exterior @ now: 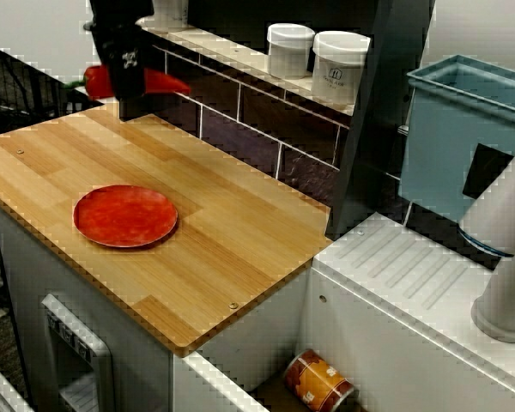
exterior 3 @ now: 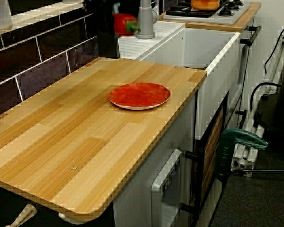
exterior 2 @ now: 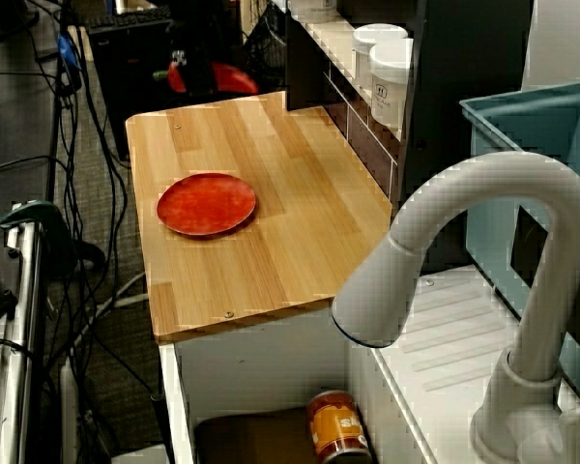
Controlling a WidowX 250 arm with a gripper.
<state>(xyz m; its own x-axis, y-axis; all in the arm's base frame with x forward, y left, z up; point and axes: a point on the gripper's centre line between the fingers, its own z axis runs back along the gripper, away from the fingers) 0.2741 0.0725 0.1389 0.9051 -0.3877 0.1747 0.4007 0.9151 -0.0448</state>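
In the view from the sink side, my black gripper (exterior: 133, 94) hangs over the far back corner of the wooden counter (exterior: 240, 232), shut on a red pepper (exterior: 165, 83). The pepper's pointed end sticks out to the right and its green stem to the left. The view from above the faucet shows the same gripper (exterior 2: 198, 72) and pepper (exterior 2: 227, 79) at the counter's far end. From the counter's end, the pepper (exterior 3: 124, 23) shows beside a dark shape, where the fingers cannot be made out. A red plate (exterior: 125, 215) (exterior 2: 206, 204) (exterior 3: 139, 95) lies empty on the counter, well apart from the gripper.
Two white jars (exterior: 289, 50) (exterior: 339, 67) stand on the tiled ledge behind the counter. A black post (exterior: 360, 129) separates the counter from the white drainer (exterior: 412, 266). A blue bin (exterior: 463, 137), a grey faucet (exterior 2: 464, 251) and a can (exterior: 319, 382) below are nearby.
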